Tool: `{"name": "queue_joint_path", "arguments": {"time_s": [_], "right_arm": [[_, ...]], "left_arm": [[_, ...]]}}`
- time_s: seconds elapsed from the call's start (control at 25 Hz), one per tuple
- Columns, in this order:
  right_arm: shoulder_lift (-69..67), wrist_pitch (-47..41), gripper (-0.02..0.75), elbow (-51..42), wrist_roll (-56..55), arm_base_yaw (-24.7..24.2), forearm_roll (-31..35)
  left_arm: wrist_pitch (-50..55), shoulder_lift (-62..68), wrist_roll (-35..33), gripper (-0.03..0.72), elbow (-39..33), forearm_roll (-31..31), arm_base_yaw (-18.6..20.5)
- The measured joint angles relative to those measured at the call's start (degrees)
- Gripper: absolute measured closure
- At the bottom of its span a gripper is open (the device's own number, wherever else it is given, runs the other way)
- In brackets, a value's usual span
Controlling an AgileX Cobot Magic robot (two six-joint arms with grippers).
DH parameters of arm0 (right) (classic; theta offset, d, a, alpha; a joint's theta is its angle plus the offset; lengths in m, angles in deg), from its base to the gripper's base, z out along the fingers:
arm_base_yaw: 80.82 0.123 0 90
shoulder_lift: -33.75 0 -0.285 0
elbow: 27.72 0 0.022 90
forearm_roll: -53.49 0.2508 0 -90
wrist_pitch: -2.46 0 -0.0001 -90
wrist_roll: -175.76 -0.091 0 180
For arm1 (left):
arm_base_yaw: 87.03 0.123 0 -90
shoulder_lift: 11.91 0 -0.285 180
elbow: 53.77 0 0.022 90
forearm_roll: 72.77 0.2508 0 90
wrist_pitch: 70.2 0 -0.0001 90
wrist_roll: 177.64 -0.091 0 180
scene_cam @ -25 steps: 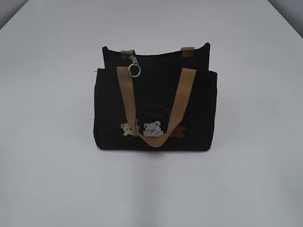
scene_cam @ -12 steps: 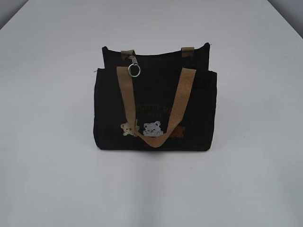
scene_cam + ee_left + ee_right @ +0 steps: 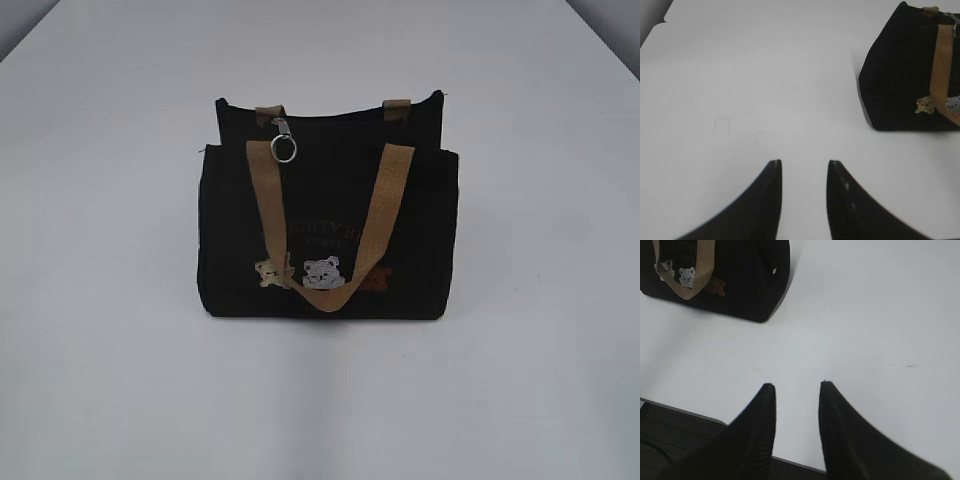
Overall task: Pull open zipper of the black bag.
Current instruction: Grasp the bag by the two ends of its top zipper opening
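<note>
Zipper pull (image 3: 285, 146) at top-left of black bag (image 3: 330, 240), nearer left gripper (image 3: 804, 169); right gripper (image 3: 797, 390) likewise part-open, both empty.

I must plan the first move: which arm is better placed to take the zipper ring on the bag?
Probably left. The ring hangs toward the bag's left end, the left gripper's working side. Both grippers are open and empty, away from the bag.

The black bag (image 3: 328, 235) stands on a white table (image 3: 110, 330). Its webbing handles (image 3: 378, 225) are tan. Faint reddish lettering (image 3: 322, 232) crosses the front; at its 6 o'clock sit a cream bear patch (image 3: 270, 272), a pale grey one (image 3: 322, 272) and a brown one (image 3: 380, 281). The zipper (image 3: 283, 140) pull is silver.
</note>
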Motion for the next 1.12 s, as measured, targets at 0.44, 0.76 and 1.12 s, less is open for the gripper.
{"name": "queue_joint_path", "arguments": {"time_s": [0.44,0.76,1.12], "right_arm": [[0.00,0.00,0.498,0.00,0.00,0.00,0.00],[0.00,0.00,0.498,0.00,0.00,0.00,0.07],[0.00,0.24,0.498,0.00,-0.01,0.00,2.59]], "left_arm": [[-24.86,37.24,-50.87,0.336,1.26,-39.72,0.00],[-24.36,72.96,-106.25,0.295,3.79,-77.78,-0.85],[-26.91,89.07,-116.37,0.207,9.69,-84.12,-9.61]]}}
